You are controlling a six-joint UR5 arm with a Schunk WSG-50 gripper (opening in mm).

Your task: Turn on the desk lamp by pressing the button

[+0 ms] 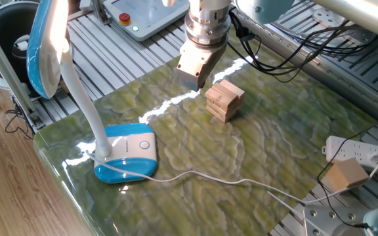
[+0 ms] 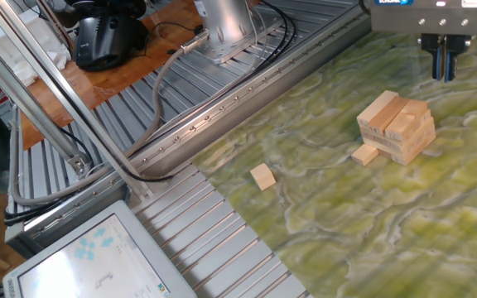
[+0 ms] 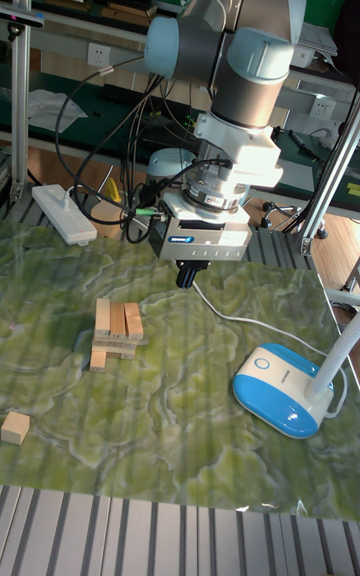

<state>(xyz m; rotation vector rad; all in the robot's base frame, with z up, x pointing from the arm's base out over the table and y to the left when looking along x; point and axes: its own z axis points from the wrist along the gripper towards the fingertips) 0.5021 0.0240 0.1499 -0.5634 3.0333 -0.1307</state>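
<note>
The desk lamp's blue-and-white base (image 1: 126, 157) stands near the front left corner of the green table, and shows at the right in the tall view (image 3: 283, 391). Its white neck curves up to the blue-rimmed head (image 1: 43, 49), whose face looks bright. The button (image 1: 144, 145) (image 3: 262, 363) is a small round white spot on the base's top panel, with nothing on it. My gripper (image 1: 190, 81) (image 2: 444, 68) (image 3: 186, 279) hangs above the table's far edge, well away from the lamp and just behind a wooden block stack (image 1: 224, 99). Its fingers are shut and hold nothing.
The lamp's white cord (image 1: 209, 177) trails right across the table. A loose wooden block (image 2: 262, 176) lies near the table edge. A grey control box (image 1: 143, 16) with a red button sits behind. A power strip (image 1: 363, 154) and robot cables lie at the right.
</note>
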